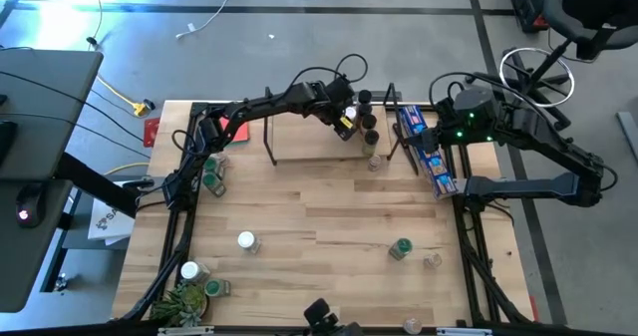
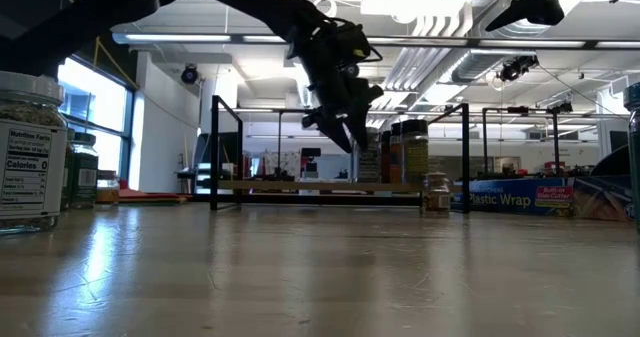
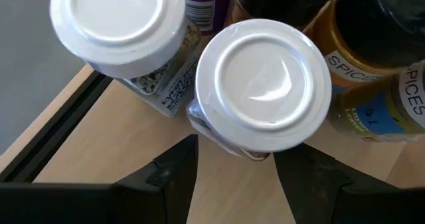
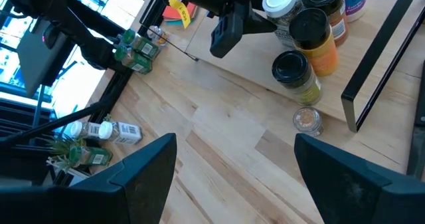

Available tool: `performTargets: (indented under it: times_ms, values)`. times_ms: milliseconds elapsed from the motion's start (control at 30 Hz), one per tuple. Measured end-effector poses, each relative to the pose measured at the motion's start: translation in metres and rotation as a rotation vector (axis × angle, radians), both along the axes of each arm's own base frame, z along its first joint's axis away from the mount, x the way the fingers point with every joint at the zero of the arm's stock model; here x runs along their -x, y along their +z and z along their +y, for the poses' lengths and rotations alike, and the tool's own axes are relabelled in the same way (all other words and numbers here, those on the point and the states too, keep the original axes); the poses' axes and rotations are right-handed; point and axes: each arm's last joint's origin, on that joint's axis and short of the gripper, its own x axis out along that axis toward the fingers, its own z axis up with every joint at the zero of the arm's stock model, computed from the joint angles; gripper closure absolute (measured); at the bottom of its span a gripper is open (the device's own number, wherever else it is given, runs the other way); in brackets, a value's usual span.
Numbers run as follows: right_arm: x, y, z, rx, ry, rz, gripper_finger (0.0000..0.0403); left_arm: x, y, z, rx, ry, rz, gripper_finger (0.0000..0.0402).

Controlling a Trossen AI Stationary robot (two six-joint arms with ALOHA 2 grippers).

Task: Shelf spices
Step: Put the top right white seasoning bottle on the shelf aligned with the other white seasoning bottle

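Left gripper (image 1: 346, 117): above the shelf (image 1: 299, 142)'s right end, fingers part open just short of a white-lidded jar (image 3: 262, 84), not visibly pinching. Right gripper (image 4: 232, 164): spread wide, empty, right of shelf. Other jars (image 1: 246, 241) scattered on table (image 1: 319, 216).

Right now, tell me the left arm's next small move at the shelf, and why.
Probably lift the left gripper straight up and back off the shelf. Its fingers stand part open just short of a white-lidded jar that sits upright on the board among other jars, so the jar looks placed. The right gripper waits open beside the shelf.
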Motion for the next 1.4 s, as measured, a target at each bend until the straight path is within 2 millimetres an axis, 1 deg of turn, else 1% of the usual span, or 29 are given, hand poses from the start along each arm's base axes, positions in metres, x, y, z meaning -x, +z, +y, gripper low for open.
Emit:
performTargets:
  times_ms: [267,433,567,700,800,933,1100,1267,1400]
  values:
    - [0.000,0.000,0.000,0.000,0.000,0.000,0.0102,0.001,0.000,0.001,0.009,0.020,-0.004,0.0213]
    - [0.000,0.000,0.001,-0.011,0.021,-0.005,0.0102,0.004,0.003,-0.006,0.049,-0.016,0.025,0.0213]
    - [0.000,-0.001,0.001,-0.010,0.030,0.003,0.0102,0.006,0.016,-0.020,0.019,-0.124,0.050,0.0213]
    - [0.001,-0.001,0.001,-0.002,0.039,0.012,0.0102,0.009,0.040,-0.033,-0.070,-0.245,0.029,0.0215]
    - [0.001,-0.001,0.001,0.004,0.043,0.014,0.0102,0.010,0.054,-0.037,-0.144,-0.323,0.002,0.0227]
    - [0.001,-0.001,0.001,0.012,0.038,0.017,0.0102,0.007,0.060,-0.034,-0.182,-0.390,-0.053,0.0256]
    - [0.001,-0.001,0.001,0.021,0.037,0.021,0.0102,0.003,0.051,-0.020,-0.239,-0.436,-0.053,0.0292]
    - [0.001,-0.001,0.001,0.016,0.029,0.020,0.0102,0.003,0.051,-0.014,-0.317,-0.506,-0.033,0.0299]
    - [0.001,-0.001,0.001,0.015,0.027,0.019,0.0102,0.003,0.049,-0.014,-0.352,-0.569,-0.008,0.0289]
